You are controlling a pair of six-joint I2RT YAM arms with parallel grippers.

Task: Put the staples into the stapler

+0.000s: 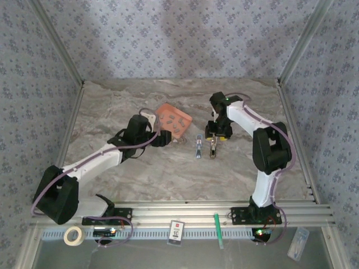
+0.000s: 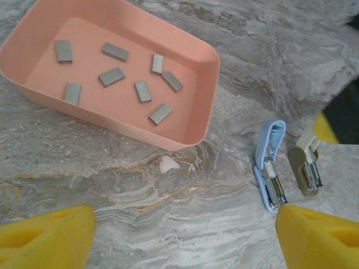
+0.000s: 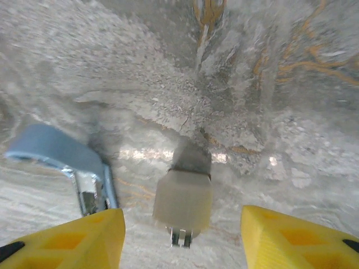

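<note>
The stapler (image 2: 268,168) is small and light blue, lying hinged open on the marble table just right of the orange tray (image 2: 208,106). Several grey staples (image 2: 143,91) lie loose in the tray. A second, brown-and-whitish stapler lies beside the blue one. My left gripper (image 2: 185,238) hovers open near the tray's front, nothing between its yellow fingers. My right gripper (image 3: 182,232) is open around the second stapler (image 3: 183,196), fingers well clear of both sides; the blue stapler (image 3: 61,151) is to its left. From above, stapler (image 1: 198,147) and right gripper (image 1: 215,140) are mid-table.
Aluminium frame rails (image 1: 291,145) edge the table on both sides and at the front. On the near ledge lie a tape roll (image 1: 73,235), a small card (image 1: 176,231), a green pen (image 1: 219,230) and a plastic bag (image 1: 298,242).
</note>
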